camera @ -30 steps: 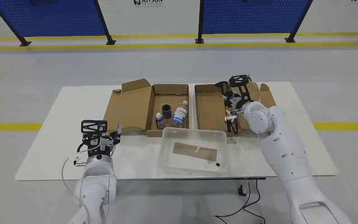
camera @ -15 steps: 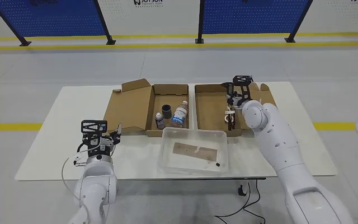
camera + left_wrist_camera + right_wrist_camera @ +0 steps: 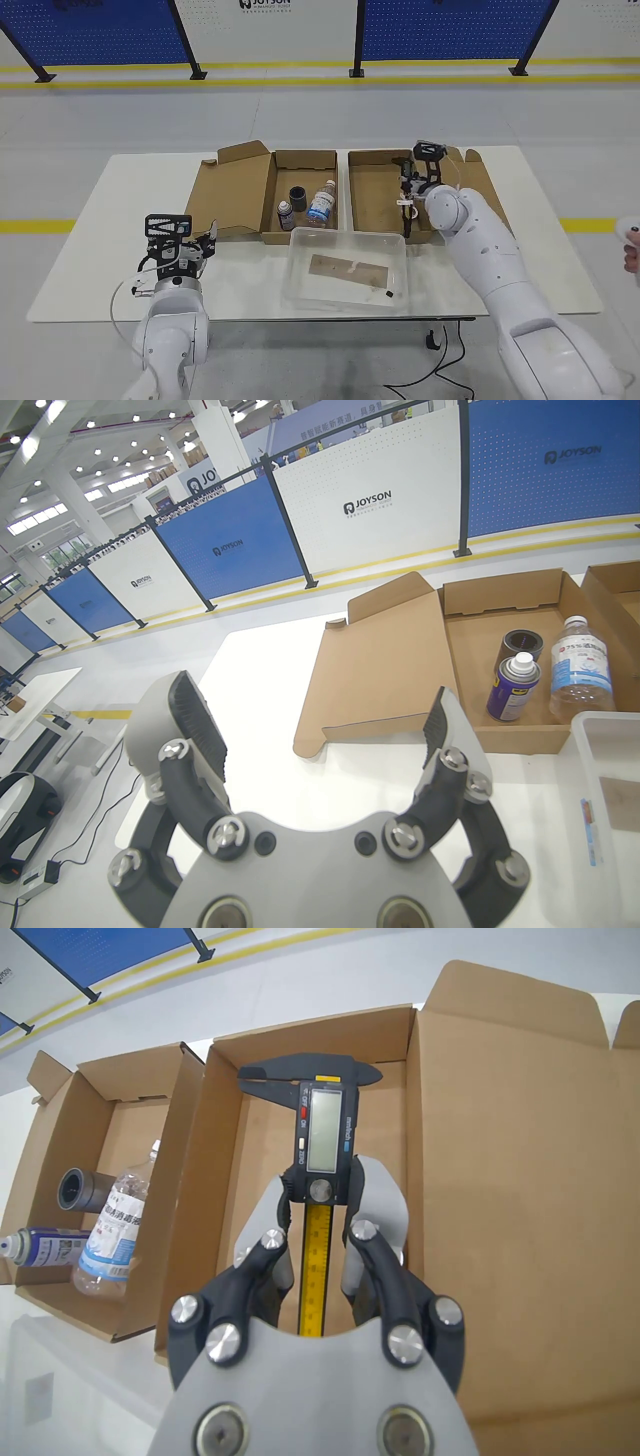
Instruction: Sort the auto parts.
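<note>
My right gripper [image 3: 320, 1188] [image 3: 408, 195] is shut on a black digital caliper [image 3: 324, 1128] [image 3: 405, 210] with a yellow scale. It holds the caliper over the floor of the right cardboard box [image 3: 260, 1138] [image 3: 372, 200], near the box's right wall. The left cardboard box [image 3: 310, 162] [image 3: 500, 620] [image 3: 135, 1123] contains a black cylinder [image 3: 298, 197] [image 3: 520, 643] [image 3: 75, 1189], a blue spray can [image 3: 285, 214] [image 3: 512, 687] [image 3: 40, 1245] and a clear bottle [image 3: 322, 203] [image 3: 580, 672] [image 3: 117, 1233]. My left gripper [image 3: 315, 720] [image 3: 178, 248] is open and holds nothing, above the table's front left.
A clear plastic tray [image 3: 300, 250] [image 3: 597, 750] stands in front of the two boxes, with a brown card and a small dark item [image 3: 388, 293] inside. Both boxes have flaps folded outward. Bare white table [image 3: 130, 200] lies to the left.
My right gripper has carried the caliper a little to the left and down toward the right box's floor. The left arm has stayed put.
</note>
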Robot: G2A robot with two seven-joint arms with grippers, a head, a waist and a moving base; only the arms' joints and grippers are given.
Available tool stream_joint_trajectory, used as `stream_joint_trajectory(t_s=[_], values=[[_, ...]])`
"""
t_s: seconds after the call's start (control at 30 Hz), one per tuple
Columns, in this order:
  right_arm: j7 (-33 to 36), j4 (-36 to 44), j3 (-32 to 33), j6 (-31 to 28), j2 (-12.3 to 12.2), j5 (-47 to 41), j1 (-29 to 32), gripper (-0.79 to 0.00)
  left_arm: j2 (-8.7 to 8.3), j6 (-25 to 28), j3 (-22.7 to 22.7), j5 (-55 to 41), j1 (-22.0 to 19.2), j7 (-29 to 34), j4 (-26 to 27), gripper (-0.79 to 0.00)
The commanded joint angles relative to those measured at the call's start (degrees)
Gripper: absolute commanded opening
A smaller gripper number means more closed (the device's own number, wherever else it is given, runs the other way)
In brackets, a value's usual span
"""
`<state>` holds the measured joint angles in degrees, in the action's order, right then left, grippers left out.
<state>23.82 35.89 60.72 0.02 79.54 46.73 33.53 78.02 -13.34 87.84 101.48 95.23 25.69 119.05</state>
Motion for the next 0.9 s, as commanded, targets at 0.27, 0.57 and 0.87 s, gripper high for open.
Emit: stream_joint_trajectory(t_s=[0.27, 0.57, 0.87], values=[[-1.2, -4.8, 0.0, -2.0, 0.6, -0.5, -3.9, -0.785, 0.00, 0.0, 0.0, 0.0, 0.0, 0.0, 0.0, 0.000], [-0.5, -9.1, -2.3, -3.5, 2.0, 1.1, -5.3, -0.785, 0.00, 0.0, 0.0, 0.0, 0.0, 0.0, 0.0, 0.000], [-0.3, -13.2, -3.2, -4.7, 3.2, 0.6, -7.2, -0.622, 0.00, 0.0, 0.0, 0.0, 0.0, 0.0, 0.0, 0.000]])
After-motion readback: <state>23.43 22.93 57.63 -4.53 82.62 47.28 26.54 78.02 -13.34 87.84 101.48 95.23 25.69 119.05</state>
